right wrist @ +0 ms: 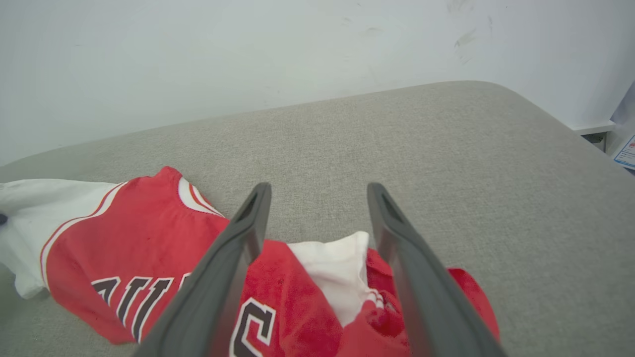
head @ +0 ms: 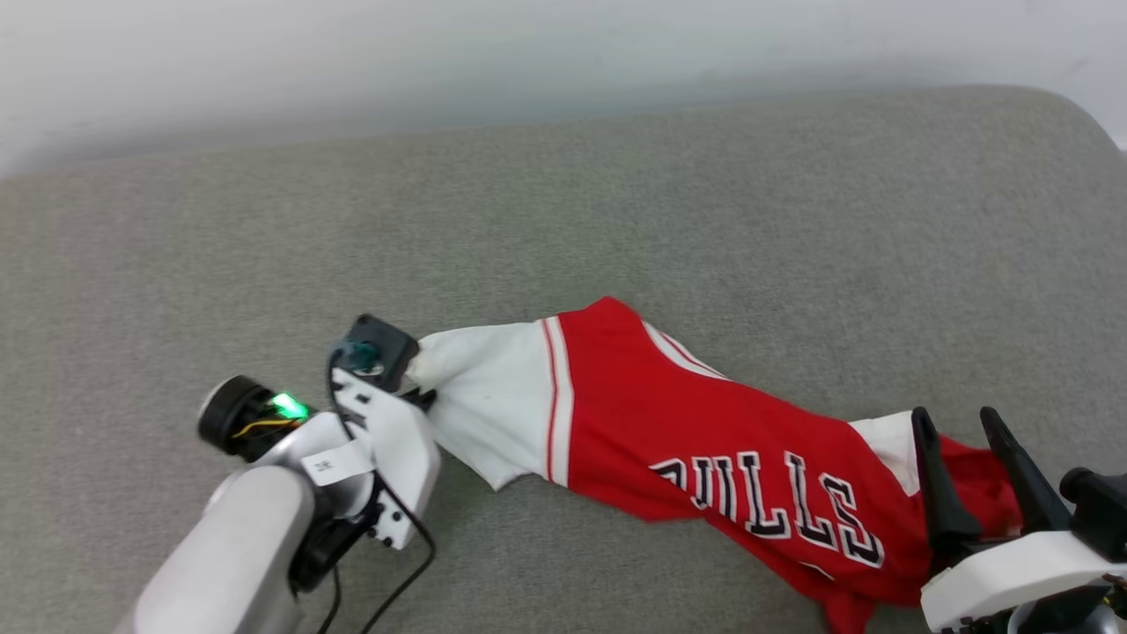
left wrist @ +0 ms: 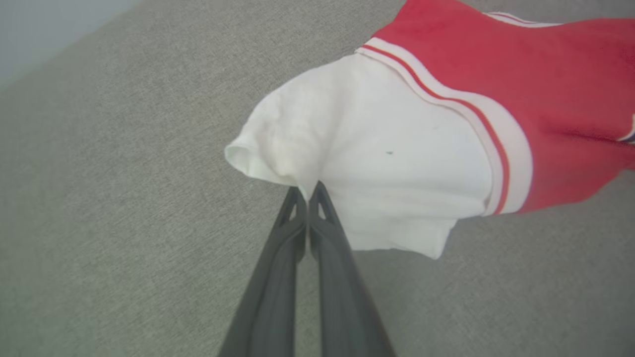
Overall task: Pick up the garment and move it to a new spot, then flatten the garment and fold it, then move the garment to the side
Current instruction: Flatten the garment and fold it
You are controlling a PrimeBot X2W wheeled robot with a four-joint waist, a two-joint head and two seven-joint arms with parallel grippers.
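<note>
Left end effector (left wrist: 308, 191) clenched on a sleeve (left wrist: 377, 148) of the garment (head: 704, 423); right end effector (right wrist: 319, 191) released over its other end. Pick-up step, likely needing that one closed next.

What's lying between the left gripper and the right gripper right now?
The garment spans that whole stretch in the head view: the left gripper is shut on its white sleeve, and the rest runs to the open right gripper.

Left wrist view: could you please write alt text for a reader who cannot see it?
The left gripper, dark fingers pressed together, pinches the edge of the white sleeve of a red jersey lying on a grey fabric surface.
</note>
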